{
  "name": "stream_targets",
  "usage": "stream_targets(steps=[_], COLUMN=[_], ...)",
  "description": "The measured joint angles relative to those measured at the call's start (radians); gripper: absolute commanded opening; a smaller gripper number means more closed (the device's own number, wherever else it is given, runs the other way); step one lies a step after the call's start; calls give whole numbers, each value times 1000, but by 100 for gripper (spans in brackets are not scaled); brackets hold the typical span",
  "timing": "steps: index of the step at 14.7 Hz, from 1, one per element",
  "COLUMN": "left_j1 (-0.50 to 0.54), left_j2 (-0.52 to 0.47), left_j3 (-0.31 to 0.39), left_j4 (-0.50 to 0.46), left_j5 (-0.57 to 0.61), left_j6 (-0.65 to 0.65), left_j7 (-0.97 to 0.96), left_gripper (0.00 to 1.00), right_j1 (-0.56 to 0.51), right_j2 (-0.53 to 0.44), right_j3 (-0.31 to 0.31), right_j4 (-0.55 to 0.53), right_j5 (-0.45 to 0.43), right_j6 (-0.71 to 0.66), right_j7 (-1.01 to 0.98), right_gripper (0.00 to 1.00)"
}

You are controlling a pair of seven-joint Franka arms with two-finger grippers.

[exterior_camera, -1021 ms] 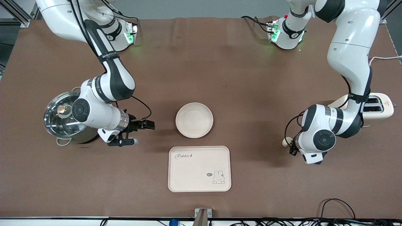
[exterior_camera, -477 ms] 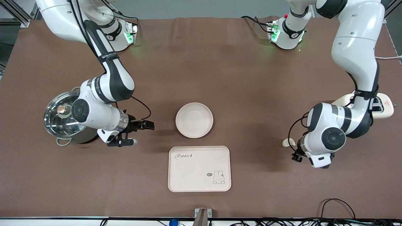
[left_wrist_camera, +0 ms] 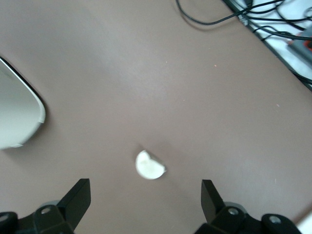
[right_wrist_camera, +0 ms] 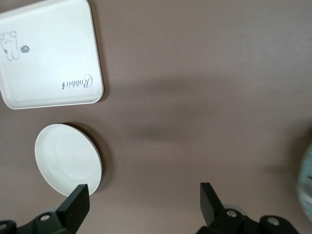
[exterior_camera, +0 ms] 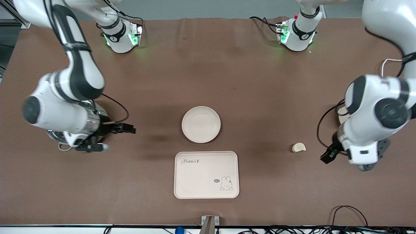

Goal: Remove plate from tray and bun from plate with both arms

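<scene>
Bun (exterior_camera: 298, 148) lies on the table, apart from the raised left gripper's (left_wrist_camera: 146, 200) spread fingers.

Plate (exterior_camera: 201, 124) just beside tray (exterior_camera: 206, 174), bun (exterior_camera: 298, 148) apart

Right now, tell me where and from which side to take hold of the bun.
Grip the bun across its middle, coming straight down from above. It lies alone on the bare table, a small smooth half-moon, so one finger should probably meet the flat edge and one the curved edge.
</scene>
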Motion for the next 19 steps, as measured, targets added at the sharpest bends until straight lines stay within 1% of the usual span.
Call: stream_targets(steps=[1, 2, 6, 9, 12, 14, 16, 19], left_j1=[17, 34, 72, 106, 155, 162, 144, 62], left_j2=[-36, -71, -197, -287, -355, -389, -436, -526], left_j3=[0, 0, 4, 5, 7, 10, 10, 20], left_j4=[0, 0, -1, -2, -8, -17, -54, -153], left_j5=[-14, -21, -24, -41, -133, -154, -162, -166], left_j6=[-33, -60, -166, -240, -296, -317, -347, -356], left_j7=[73, 150, 456, 669, 804, 869, 889, 885], left_gripper=[100, 100, 100, 100, 100, 100, 100, 100], right_j1=[-26, -52, -116, -146, -182, -207, -215, -214], right_j2=[-29, -58, -184, -287, -352, -365, -365, -361], right_j3=[-1, -2, -3, -4, -6, -7, -7, 2], right_j4=[4, 11, 48, 57, 97, 151, 187, 190], right_j5=[-9, -37, -224, -300, -323, -325, -325, -327], right_j6=[-34, -73, -235, -326, -397, -437, -483, -485], right_j7=[-22, -45, -81, -81, -82, -102, -105, -105], right_gripper=[100, 100, 100, 100, 100, 100, 100, 100])
